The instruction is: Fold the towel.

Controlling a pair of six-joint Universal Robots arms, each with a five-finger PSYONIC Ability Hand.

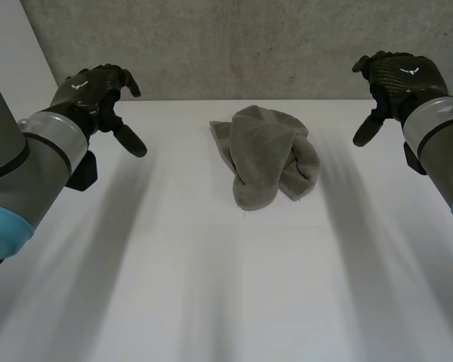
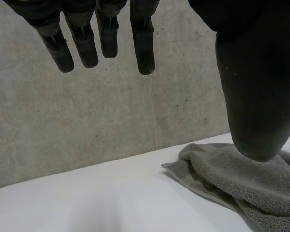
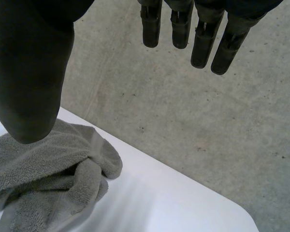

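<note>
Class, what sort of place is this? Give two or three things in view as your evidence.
Probably a robotics lab or test bench, not a home: a white table against a raw concrete wall, one crumpled grey towel on it, and a machine left hand and right hand open either side.

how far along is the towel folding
Nothing looks done: the grey towel lies in a crumpled heap on the white table. Nothing is in hand either: the left hand and right hand hover open on either side, touching no cloth. Grasping, flattening and every fold are left.
</note>
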